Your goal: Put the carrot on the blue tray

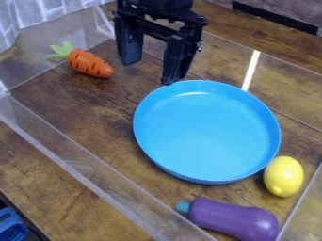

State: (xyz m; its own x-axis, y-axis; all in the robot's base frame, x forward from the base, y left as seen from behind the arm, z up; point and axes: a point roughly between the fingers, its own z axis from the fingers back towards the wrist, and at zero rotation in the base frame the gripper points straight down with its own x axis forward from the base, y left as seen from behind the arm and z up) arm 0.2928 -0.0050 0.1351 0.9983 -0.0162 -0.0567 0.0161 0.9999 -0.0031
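The black claw (153, 58) is being held spread, empty, ready for grasping the small orange ridged toy carrot (89, 63) lying at ten o'clock, apart from the round blue plastic tray (208, 130).

1. I see bare wood around the carrot (86, 62) on its near and left sides; nothing stands against it there.
2. My gripper (153, 58) hangs just right of the carrot, jaws spread wide, with open table between them.
3. The blue tray (189, 165) lies empty, its low rim the only step to cross.
4. The lemon (284, 175) and eggplant (233, 219) crowd the tray's near-right edge.
5. A clear wall (75, 160) fences the table's near-left side, hemming any low sweep there.
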